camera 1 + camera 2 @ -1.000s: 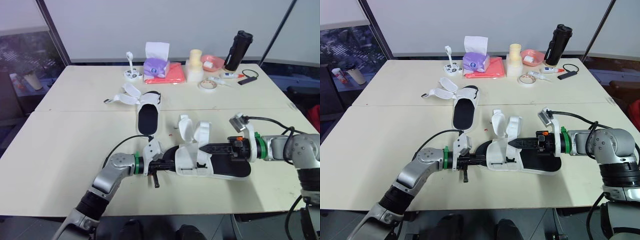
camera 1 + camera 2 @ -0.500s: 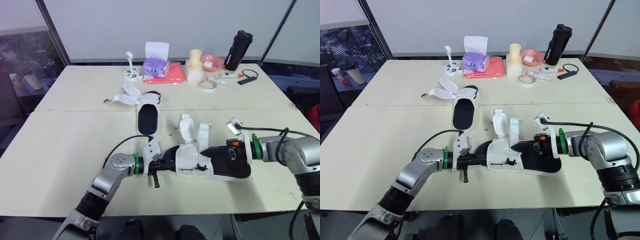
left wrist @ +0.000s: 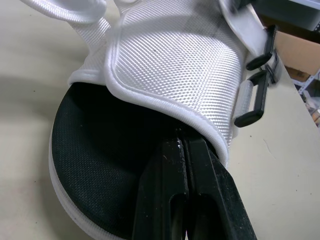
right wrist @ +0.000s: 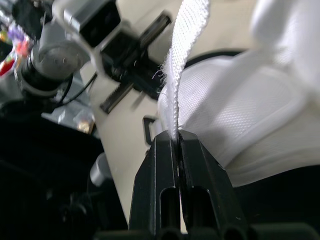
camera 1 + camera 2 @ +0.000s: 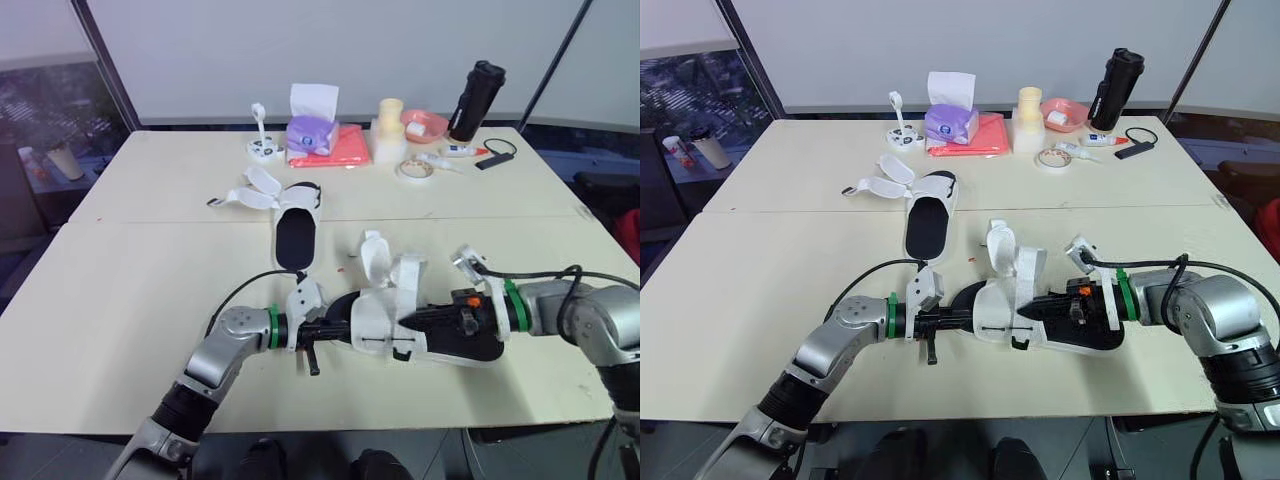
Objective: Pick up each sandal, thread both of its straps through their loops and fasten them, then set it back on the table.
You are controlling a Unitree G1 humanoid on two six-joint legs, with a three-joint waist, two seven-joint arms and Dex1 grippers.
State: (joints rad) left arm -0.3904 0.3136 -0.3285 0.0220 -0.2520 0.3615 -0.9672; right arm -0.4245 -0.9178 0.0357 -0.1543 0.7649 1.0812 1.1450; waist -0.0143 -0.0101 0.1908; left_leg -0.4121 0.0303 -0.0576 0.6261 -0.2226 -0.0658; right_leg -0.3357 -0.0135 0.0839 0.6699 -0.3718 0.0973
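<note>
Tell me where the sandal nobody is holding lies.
The loose sandal lies on the table, left of centre in the eye views, beyond the held sandal and nearer than the tissue box.

My two head eyes look down from high, sharing the table [image 5: 120, 300]. My wrist eyes sit just behind the left pincer [image 3: 182, 142] and right pincer [image 4: 177, 135], close on one sandal [image 3: 170, 65].

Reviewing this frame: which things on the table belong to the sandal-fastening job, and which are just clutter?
Job in hand:
white mesh sandal with black footbed, steadied by the left gripper; its white woven strap, pinched by the right gripper; second white sandal, straps open, farther back.

Lying about:
black bottle, purple tissue pack, red cloth, white tape roll, pink bowl.
</note>
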